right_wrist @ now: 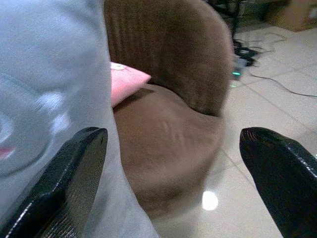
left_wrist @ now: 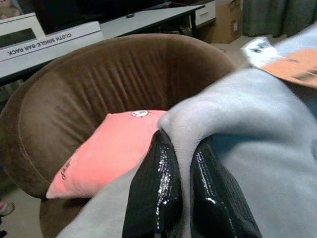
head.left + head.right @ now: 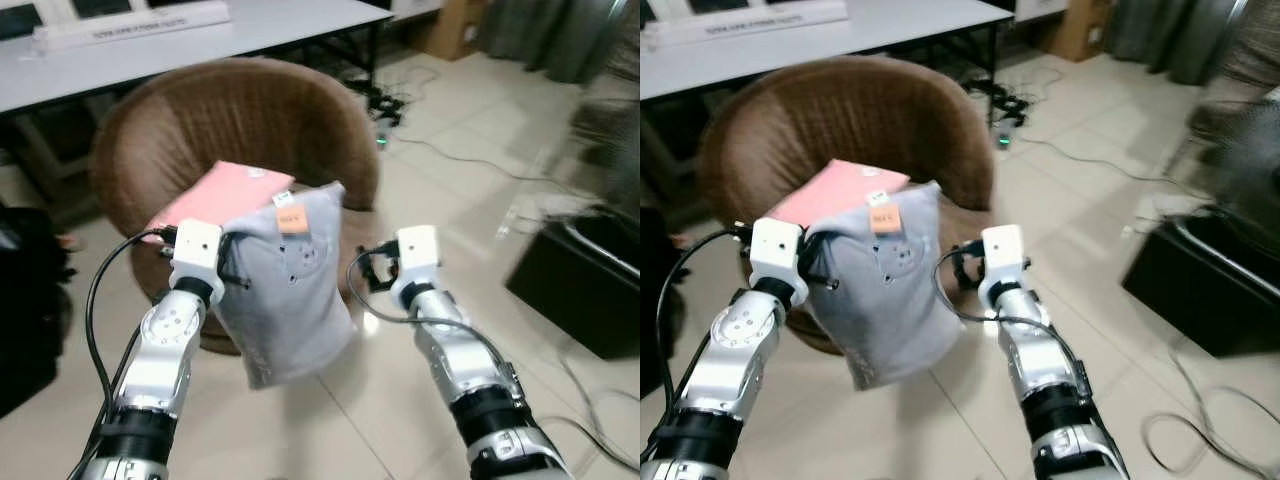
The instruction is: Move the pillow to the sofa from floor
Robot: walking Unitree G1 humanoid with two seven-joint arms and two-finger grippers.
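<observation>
Nearest the head camera, two silver arms reach forward over the pale tiled floor [image 3: 440, 190], and between them hangs the grey pillow [image 3: 285, 290], lifted clear of the tiles in front of the round brown sofa chair [image 3: 240, 120]. On the left, the left gripper [image 2: 181, 191] has its two black fingers clenched on an upper corner of the grey pillow, a fold of the fabric pinched between them, so the pillow droops from that corner with its lower end hanging free above the floor. An orange tag [image 3: 291, 221] and a small white label [image 3: 283, 200] sit near the pillow's top edge. Behind the pillow, a pink cushion [image 3: 215, 195] lies on the seat of the sofa chair, leaning toward its back. Beyond the chair stands a white table [image 3: 180, 40] with a long white box [image 3: 135, 25] on it. To the right of the pillow, the right gripper [image 1: 173, 173] is held beside the pillow's edge with its fingers spread wide and nothing between them; one finger [image 1: 64, 183] lies close against the grey fabric. Farther right, cables [image 3: 480, 165] trail across the floor, and a black box [image 3: 585, 285] stands near the right edge.
</observation>
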